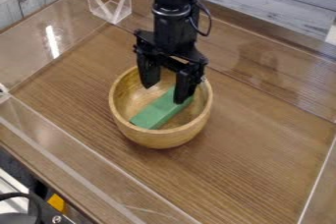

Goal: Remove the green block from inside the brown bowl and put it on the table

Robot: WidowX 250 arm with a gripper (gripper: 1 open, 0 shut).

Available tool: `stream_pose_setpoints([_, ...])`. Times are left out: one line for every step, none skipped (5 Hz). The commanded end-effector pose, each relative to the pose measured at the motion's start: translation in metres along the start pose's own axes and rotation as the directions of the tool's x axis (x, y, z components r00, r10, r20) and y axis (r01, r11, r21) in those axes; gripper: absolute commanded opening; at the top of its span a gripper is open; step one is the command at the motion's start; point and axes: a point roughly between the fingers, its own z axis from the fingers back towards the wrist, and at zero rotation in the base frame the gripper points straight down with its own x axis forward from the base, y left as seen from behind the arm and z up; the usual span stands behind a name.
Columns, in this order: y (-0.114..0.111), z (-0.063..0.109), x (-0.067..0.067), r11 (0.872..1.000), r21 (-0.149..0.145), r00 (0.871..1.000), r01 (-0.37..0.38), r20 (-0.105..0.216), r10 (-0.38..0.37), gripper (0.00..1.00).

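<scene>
green block [159,113] in brown bowl [141,133], far end between open claw [171,84] prongs

clear acrylic walls [39,120] ring the scene; pale whitewashed plank surface [282,12] behind; small clear acrylic stand [110,5] top left; yellow-black object [53,208] bottom left corner.

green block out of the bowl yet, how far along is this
Done: the tool is lowered into the brown bowl, jaws open, one on each side of the green block. In hand: jaws still open around the block; no grip shows yet. Left: lift it out and set it on the table.
</scene>
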Motion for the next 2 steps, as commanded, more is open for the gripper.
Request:
stream_pose_setpoints([0.0044,0.0129,0.0075,1.0,0.011,0.999,0.001,0.047,-0.002,1.0])
stream_pose_setpoints([0.0044,0.0136,0.0075,1.0,0.011,0.999,0.0,0.047,0.0,1.0])
